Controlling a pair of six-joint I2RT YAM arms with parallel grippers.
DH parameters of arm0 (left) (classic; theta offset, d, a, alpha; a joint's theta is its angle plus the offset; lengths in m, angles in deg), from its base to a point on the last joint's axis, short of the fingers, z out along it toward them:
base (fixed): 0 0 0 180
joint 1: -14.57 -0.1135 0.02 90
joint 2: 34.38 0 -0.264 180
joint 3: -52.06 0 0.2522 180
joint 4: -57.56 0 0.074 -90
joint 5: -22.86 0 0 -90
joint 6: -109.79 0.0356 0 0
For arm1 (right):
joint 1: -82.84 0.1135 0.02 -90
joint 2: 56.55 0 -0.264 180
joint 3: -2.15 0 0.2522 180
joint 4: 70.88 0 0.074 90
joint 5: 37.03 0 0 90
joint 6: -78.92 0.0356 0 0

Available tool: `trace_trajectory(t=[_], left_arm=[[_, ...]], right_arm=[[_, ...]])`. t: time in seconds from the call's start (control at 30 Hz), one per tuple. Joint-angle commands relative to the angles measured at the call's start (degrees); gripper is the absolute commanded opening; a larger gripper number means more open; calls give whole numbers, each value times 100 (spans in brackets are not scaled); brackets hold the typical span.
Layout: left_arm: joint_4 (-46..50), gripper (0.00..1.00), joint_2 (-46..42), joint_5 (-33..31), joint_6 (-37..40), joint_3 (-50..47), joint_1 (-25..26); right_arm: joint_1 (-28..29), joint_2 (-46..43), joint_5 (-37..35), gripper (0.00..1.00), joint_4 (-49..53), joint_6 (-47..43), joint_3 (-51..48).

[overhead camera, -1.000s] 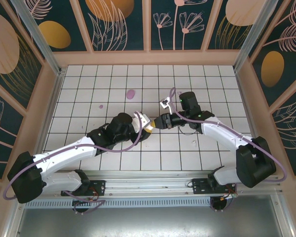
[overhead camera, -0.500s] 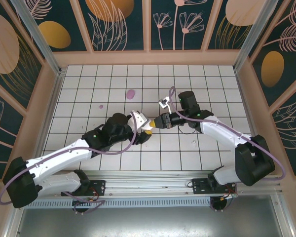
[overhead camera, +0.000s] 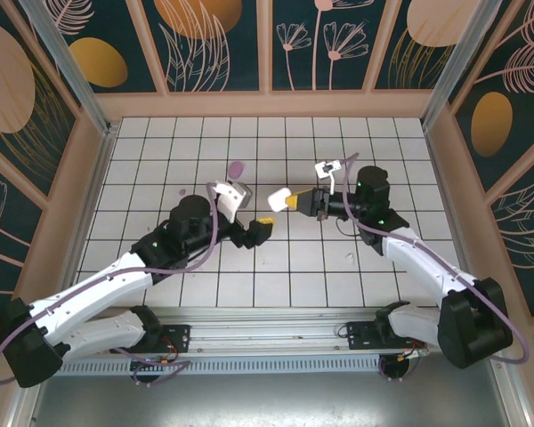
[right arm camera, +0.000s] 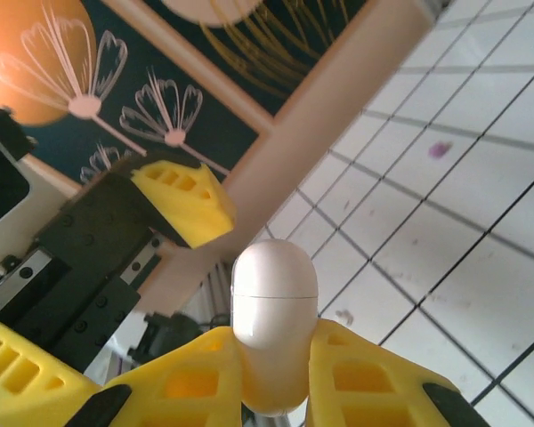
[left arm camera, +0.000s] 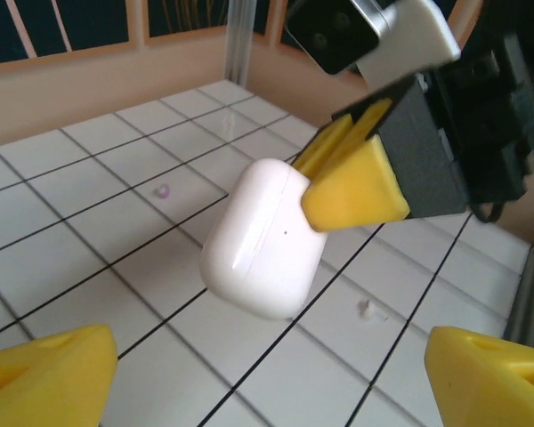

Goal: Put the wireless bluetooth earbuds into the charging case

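The charging case is a glossy white pebble with its lid down, held off the floor. My right gripper is shut on it, yellow fingers clamping its lower half; the case sticks up between them. My left gripper is open just left of it, touching nothing. In the left wrist view the case hangs ahead of the left gripper, whose fingertips stand wide apart. One tiny white earbud lies on the tiles near the right arm, also visible as the earbud.
A flat purple oval piece lies on the tiled floor behind the left gripper, with a small purple speck further left. Wooden walls close in the back and both sides. The two grippers face each other closely at mid-table.
My left gripper opened, let go of the case and moved up. My right gripper closed on the case and carried it up and slightly back-right.
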Motion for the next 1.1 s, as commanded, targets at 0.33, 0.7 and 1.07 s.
trace_trajectory(t=[0.33, 0.7, 1.07], left_arm=[[-3990, 74, 775, 2653, -3302, -867, -882], [-6057, 60, 1686, 2988, -4494, -1111, -938], [-6336, 41, 1831, 3013, -4598, -1102, -949]], right_arm=[[-183, -344, -451, 11, -2358, 1225, -714], [110, -171, -459, 11, -2782, 1489, -731], [252, -294, -488, 11, -2668, 1407, -776]])
